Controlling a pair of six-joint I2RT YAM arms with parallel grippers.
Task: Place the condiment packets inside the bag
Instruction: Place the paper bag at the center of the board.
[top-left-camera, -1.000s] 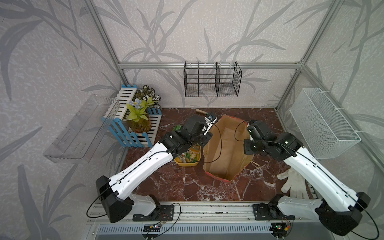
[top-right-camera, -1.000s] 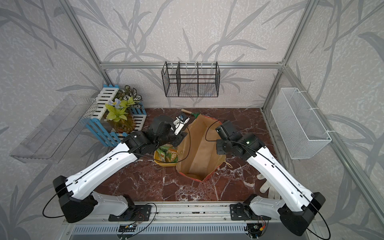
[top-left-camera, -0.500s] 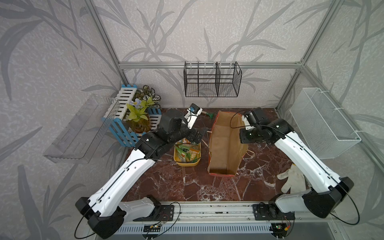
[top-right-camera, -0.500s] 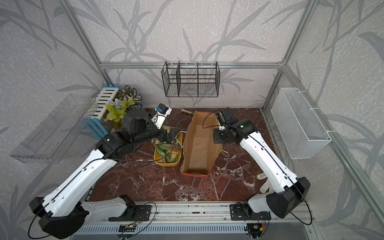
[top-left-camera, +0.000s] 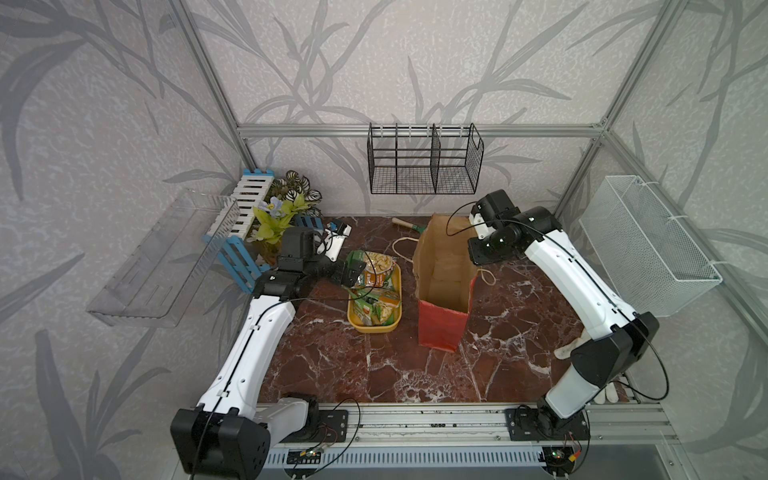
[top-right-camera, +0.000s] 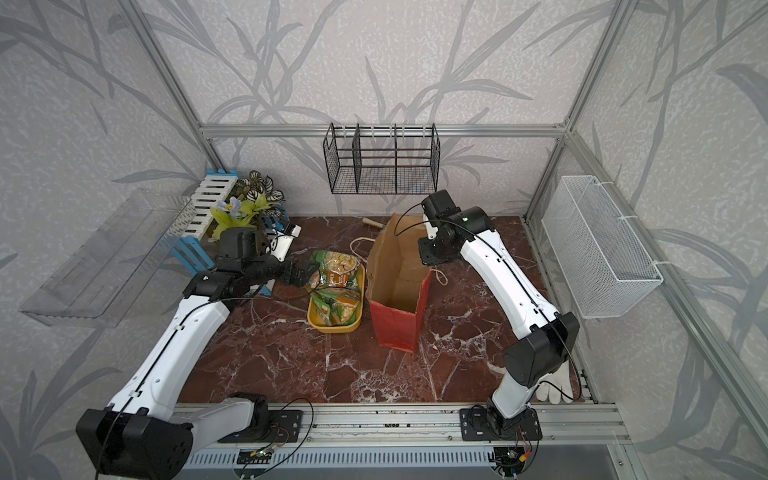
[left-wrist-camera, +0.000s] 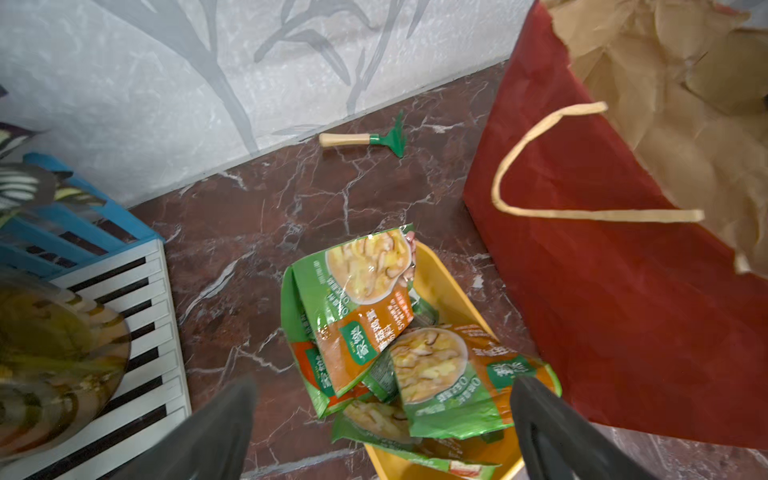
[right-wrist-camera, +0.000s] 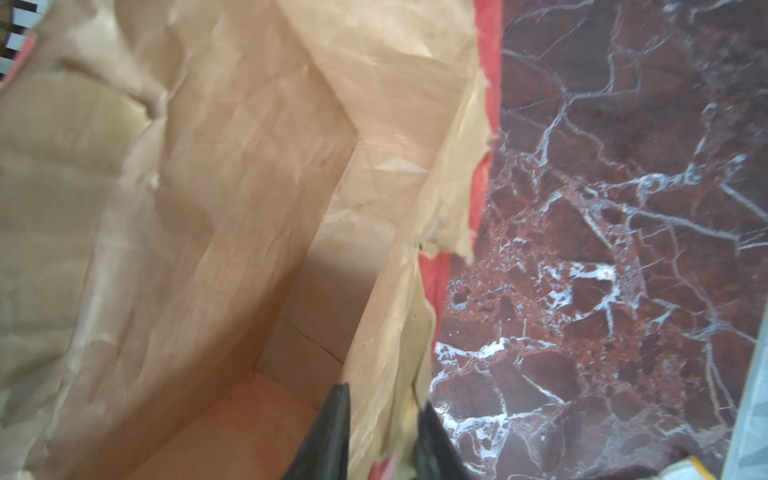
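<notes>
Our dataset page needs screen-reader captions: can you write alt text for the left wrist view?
Green and orange condiment packets pile in a yellow tray under the open left gripper. The red bag stands open beside the tray; a small green rake lies by the wall.

Condiment packets (top-left-camera: 372, 286) (left-wrist-camera: 365, 324): green-orange glossy pouches, food prints, piled overlapping in yellow tray (top-left-camera: 373, 330), topmost leaning over far rim. Bag (top-left-camera: 440, 330) (top-right-camera: 395, 328): red paper, crumpled brown kraft inside (right-wrist-camera: 208, 208), upright, mouth open, beige string handles drooping, just beside tray.
</notes>
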